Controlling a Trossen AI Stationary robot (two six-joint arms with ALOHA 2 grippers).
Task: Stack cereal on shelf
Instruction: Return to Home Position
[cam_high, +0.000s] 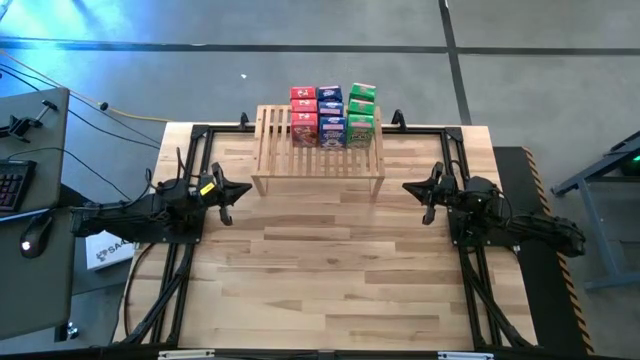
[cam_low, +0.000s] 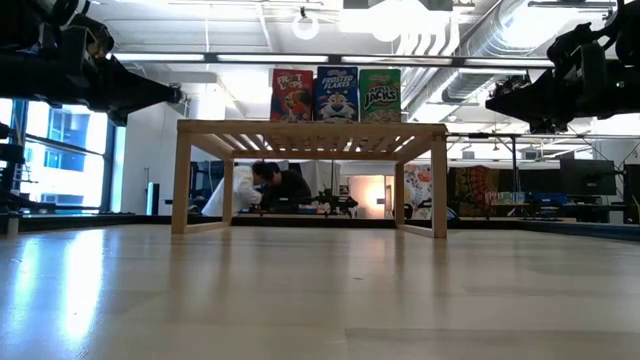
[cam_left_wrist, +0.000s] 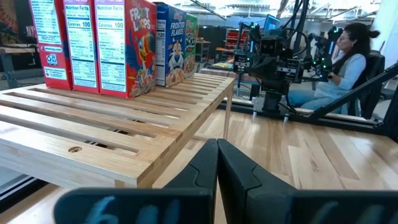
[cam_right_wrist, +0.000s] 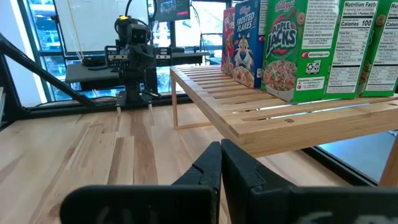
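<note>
Red, blue and green cardboard cereal boxes (cam_high: 333, 118) line the slatted light-wood shelf (cam_high: 271, 136), between the closed, empty left hand (cam_high: 229, 196) and right hand (cam_high: 424, 196).

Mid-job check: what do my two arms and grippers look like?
The left arm and right arm are dark, jointed, boxy. The left gripper and right gripper each end in two black angular fingers. A yellow mark sits by the left wrist; black cables trail behind both.

A robotics lab: exposed ceiling ducts (cam_low: 440, 40), monitors (cam_low: 585, 176), a seated person (cam_left_wrist: 349, 59).
</note>
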